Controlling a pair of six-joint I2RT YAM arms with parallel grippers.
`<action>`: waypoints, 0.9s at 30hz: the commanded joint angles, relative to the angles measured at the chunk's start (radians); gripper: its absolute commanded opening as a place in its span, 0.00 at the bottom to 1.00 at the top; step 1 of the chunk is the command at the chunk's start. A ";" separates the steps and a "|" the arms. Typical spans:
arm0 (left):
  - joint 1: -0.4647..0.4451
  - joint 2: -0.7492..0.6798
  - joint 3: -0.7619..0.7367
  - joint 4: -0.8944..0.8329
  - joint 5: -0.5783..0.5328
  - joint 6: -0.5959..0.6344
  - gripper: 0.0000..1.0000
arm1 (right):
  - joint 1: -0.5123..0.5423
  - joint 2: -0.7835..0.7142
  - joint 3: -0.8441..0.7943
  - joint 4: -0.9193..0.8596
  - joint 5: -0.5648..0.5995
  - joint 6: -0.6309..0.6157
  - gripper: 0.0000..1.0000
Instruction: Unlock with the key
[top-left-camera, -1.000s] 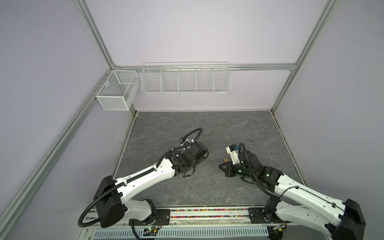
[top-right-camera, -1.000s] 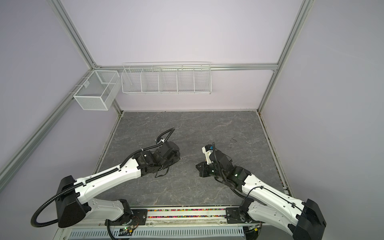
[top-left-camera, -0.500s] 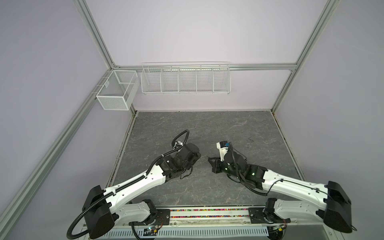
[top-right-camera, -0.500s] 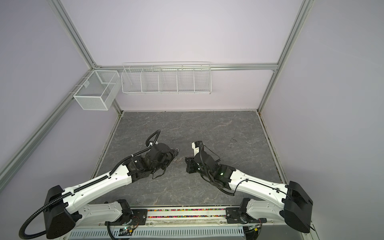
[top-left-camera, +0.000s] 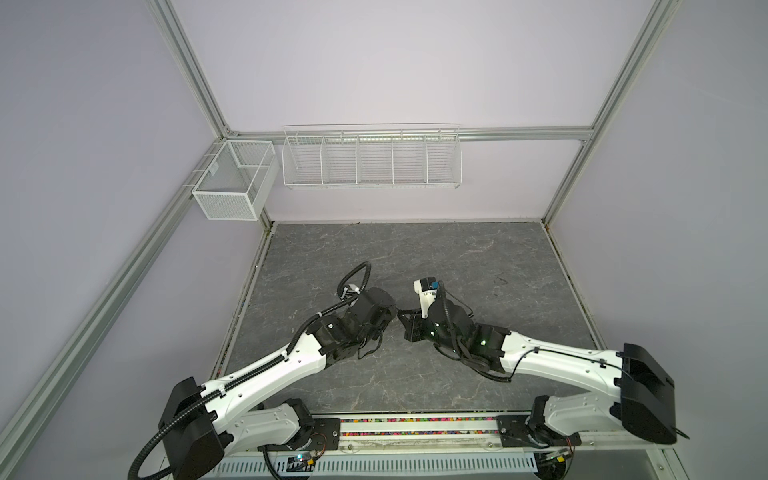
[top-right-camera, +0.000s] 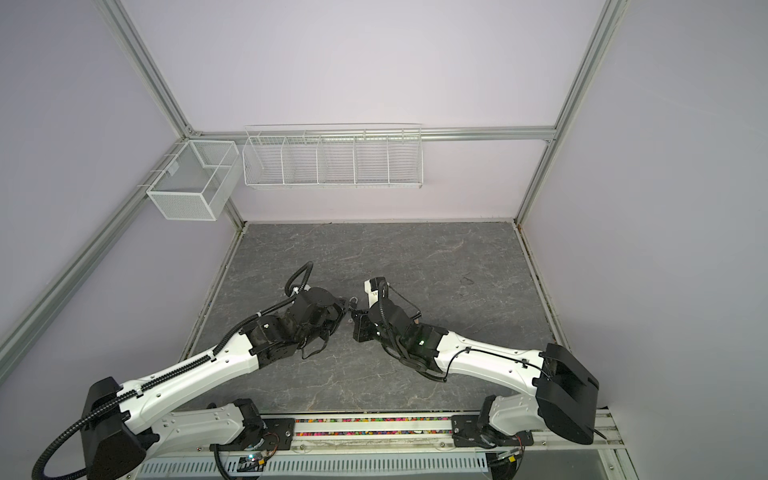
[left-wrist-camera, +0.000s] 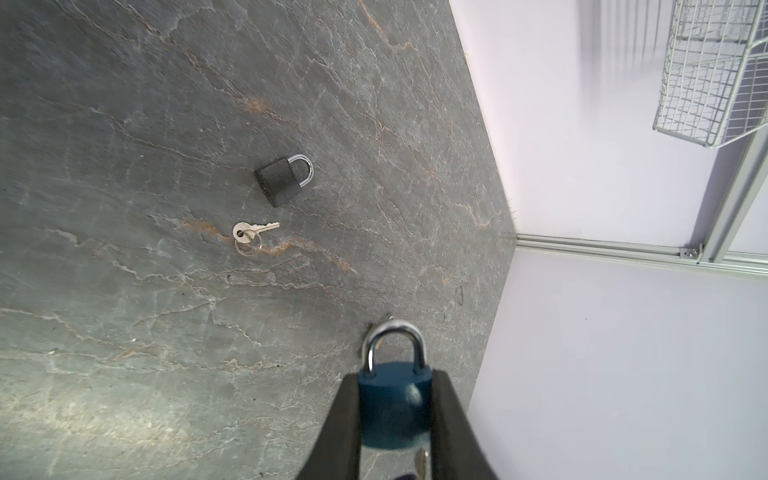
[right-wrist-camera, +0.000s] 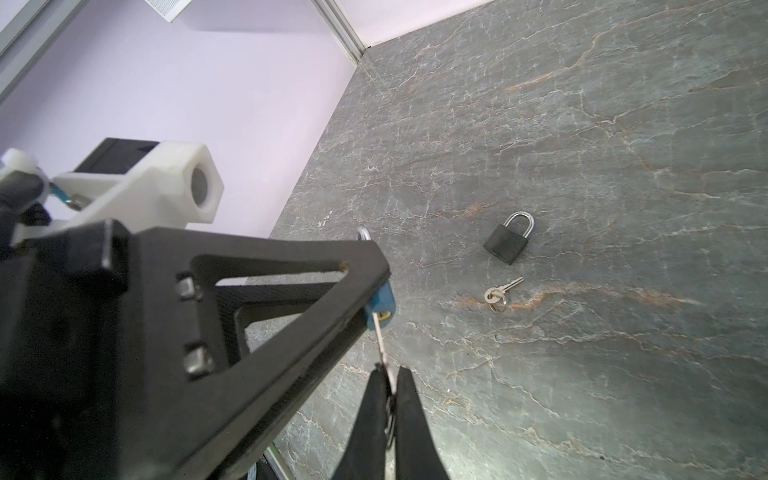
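We see the key (right-wrist-camera: 381, 340) pinched between the right gripper's (right-wrist-camera: 390, 372) closed jaws. Its blade points at the underside of the blue padlock (left-wrist-camera: 392, 407), tip at the brass keyhole; we cannot tell whether it is inside. The left gripper (left-wrist-camera: 394, 378) clamps the padlock's body from both sides, its shackle closed and pointing away from the wrist. Lock and key meet above the middle of the table (top-left-camera: 415, 249), in its near half. The left arm (top-left-camera: 266, 370) and right arm (top-left-camera: 552, 361) stretch low from the near edge, angled inward, wrists almost touching. A black padlock (left-wrist-camera: 282, 180) and a spare key (left-wrist-camera: 249, 235) lie on the table just beside each other.
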 joint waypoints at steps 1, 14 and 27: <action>0.006 -0.023 -0.012 0.016 -0.015 -0.025 0.00 | 0.009 0.014 0.019 0.019 0.006 0.005 0.06; 0.009 -0.052 -0.044 0.023 -0.027 -0.048 0.00 | 0.012 0.013 0.020 -0.033 0.036 0.007 0.06; 0.014 -0.062 -0.070 0.057 -0.024 -0.068 0.00 | 0.015 0.043 0.053 -0.026 0.024 0.001 0.06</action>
